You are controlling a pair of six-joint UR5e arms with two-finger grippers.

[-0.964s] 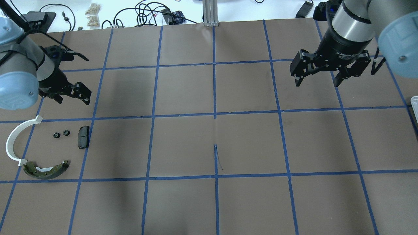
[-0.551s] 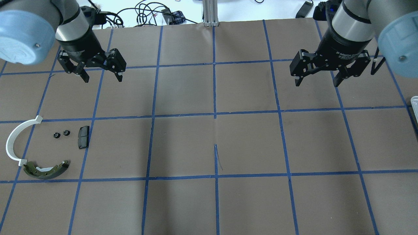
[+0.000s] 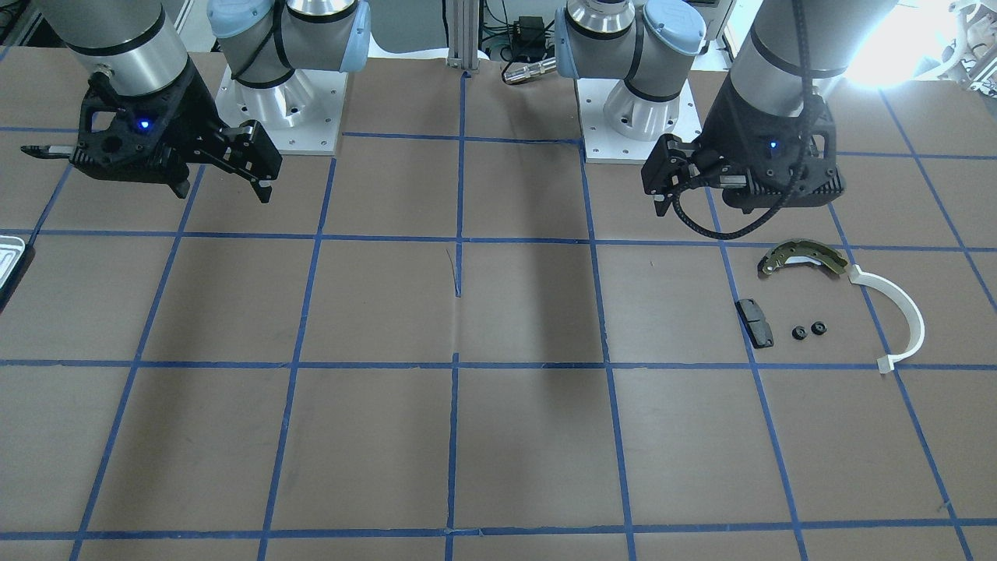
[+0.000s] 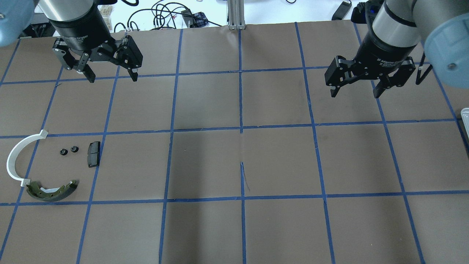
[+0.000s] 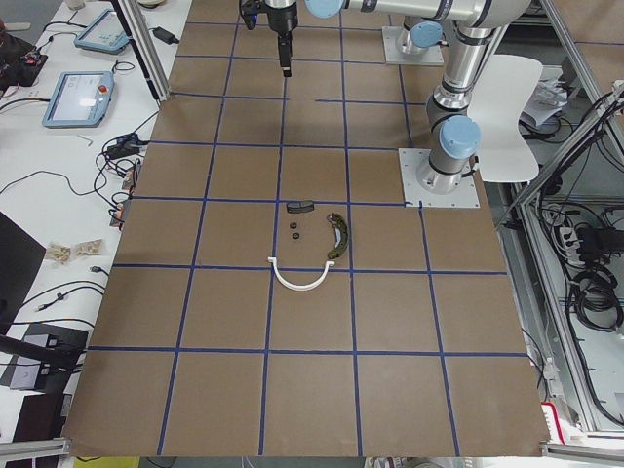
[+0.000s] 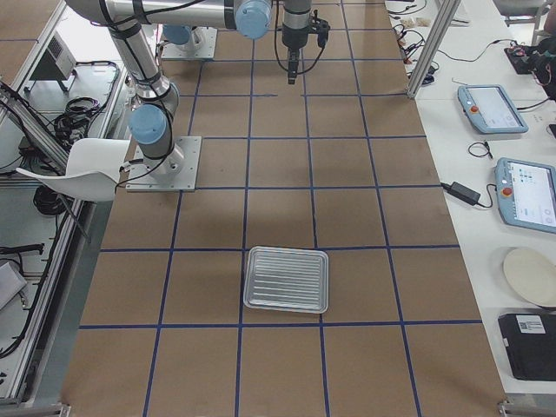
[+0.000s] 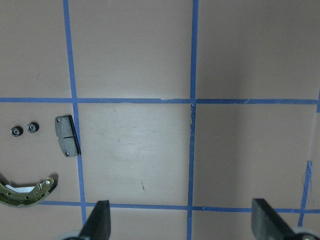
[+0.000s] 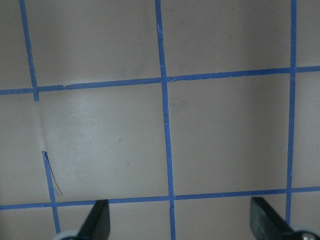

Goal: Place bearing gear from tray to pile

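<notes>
The pile lies at the table's left: a white plastic arc (image 4: 14,157), a brass-and-grey brake shoe (image 4: 51,191), a black pad (image 4: 93,154) and two small black bearing gears (image 4: 63,151) (image 4: 74,149) between arc and pad. The gears (image 7: 33,128) and pad (image 7: 67,136) also show in the left wrist view. My left gripper (image 4: 111,77) is open and empty, high above the table behind the pile. My right gripper (image 4: 354,94) is open and empty at the far right. The silvery tray (image 6: 287,280) lies at the right end and holds nothing; only its corner (image 4: 465,118) shows overhead.
Brown paper with a blue tape grid covers the table (image 4: 242,165). Cables and small devices (image 4: 172,16) lie beyond the far edge. The two arm bases (image 3: 623,117) stand at the robot's side.
My left arm has swung from beside the pile at the left edge to the back and right; its gripper now points down, open. The right arm and the pile have not moved.
</notes>
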